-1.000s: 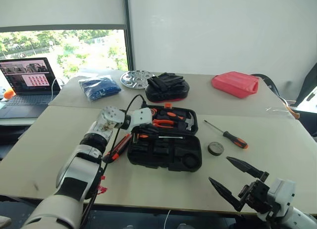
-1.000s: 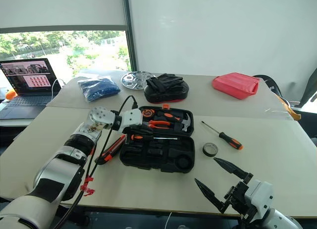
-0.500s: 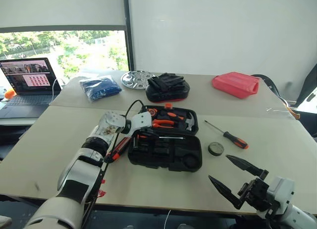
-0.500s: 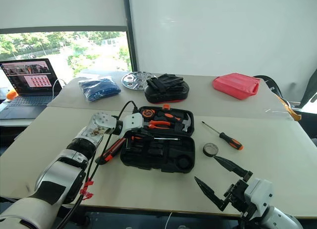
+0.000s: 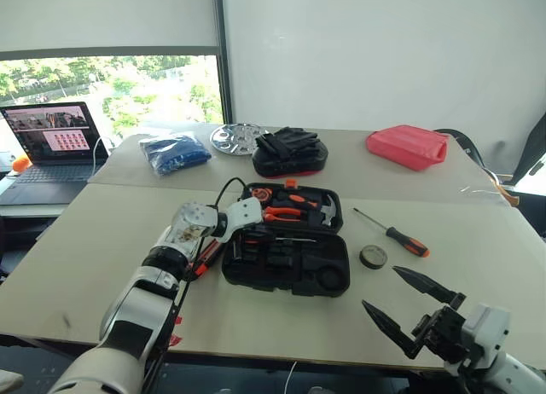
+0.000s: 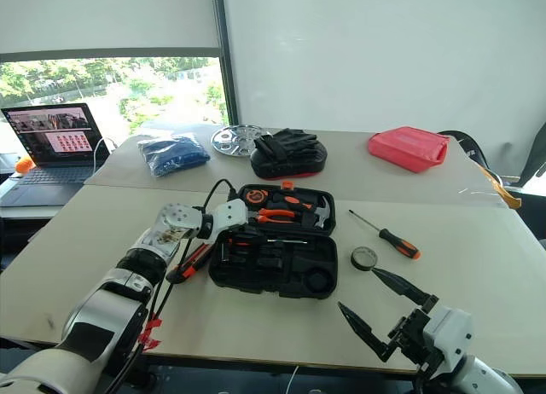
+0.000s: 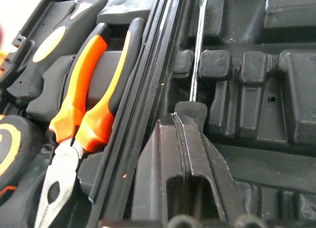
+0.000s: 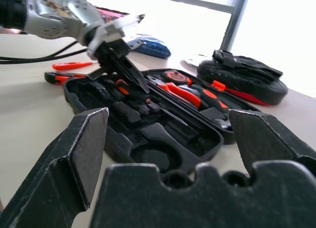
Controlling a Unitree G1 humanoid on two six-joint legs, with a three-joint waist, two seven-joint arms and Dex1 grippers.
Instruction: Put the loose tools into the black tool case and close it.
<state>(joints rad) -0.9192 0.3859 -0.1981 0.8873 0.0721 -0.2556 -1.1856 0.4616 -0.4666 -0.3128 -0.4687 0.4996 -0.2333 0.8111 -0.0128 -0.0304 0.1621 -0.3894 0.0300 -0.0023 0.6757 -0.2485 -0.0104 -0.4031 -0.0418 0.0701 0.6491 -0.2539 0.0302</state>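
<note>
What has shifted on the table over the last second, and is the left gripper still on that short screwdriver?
The left gripper has sunk into the open black plastic tool case, laying the short orange-and-black-handled screwdriver along a moulded slot; its fingers are still shut at the handle. Unchanged: the right gripper open near the table's front edge, the long orange-and-black screwdriver, the black tape roll and the orange-black utility knife.

tool case: black, orange latch
pliers: orange handles, steel jaws
long screwdriver: orange-and-black handle
tape roll: black
pouch: black, red rim
table: beige
</note>
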